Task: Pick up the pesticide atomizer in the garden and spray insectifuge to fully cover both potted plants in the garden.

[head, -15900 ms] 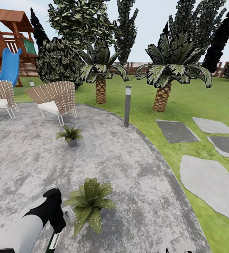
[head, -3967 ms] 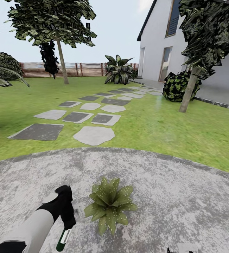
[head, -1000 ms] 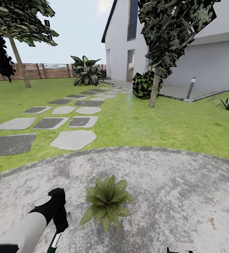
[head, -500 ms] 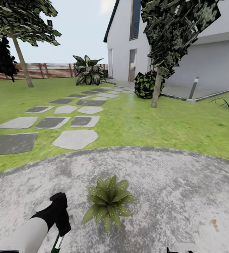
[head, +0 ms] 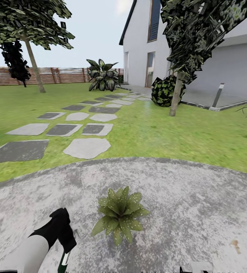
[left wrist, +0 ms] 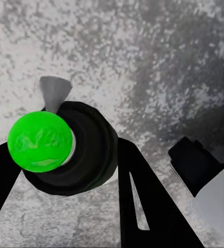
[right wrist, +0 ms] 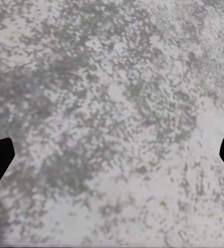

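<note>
One potted plant (head: 119, 214), a low green rosette, stands on the round paved area (head: 184, 197) of the garden. White specks of insectifuge (head: 133, 198) dot its leaves. My left gripper (head: 65, 248) hangs just left of the plant, shut on the pesticide atomizer (head: 64, 262), a dark bottle with a pale band pointing down. Seen along my left gripper (left wrist: 70, 163), the atomizer (left wrist: 65, 150) is a dark round body with a bright green end, held between the black fingers (left wrist: 143, 201). My right gripper (right wrist: 112, 155) is open over bare paving, its fingertips wide apart.
Green lawn (head: 184, 136) borders the paving. Stepping stones (head: 87, 147) lead away to a white house (head: 214, 57). A tree trunk (head: 175, 94), a dark bush (head: 163, 91) and a lamp post (head: 217, 94) stand at the right. A brown slatted fence (head: 58, 76) closes the back.
The whole picture has slid a little to the right, so the camera has turned. My left gripper keeps the atomizer beside the plant and sits at about the same place in view.
</note>
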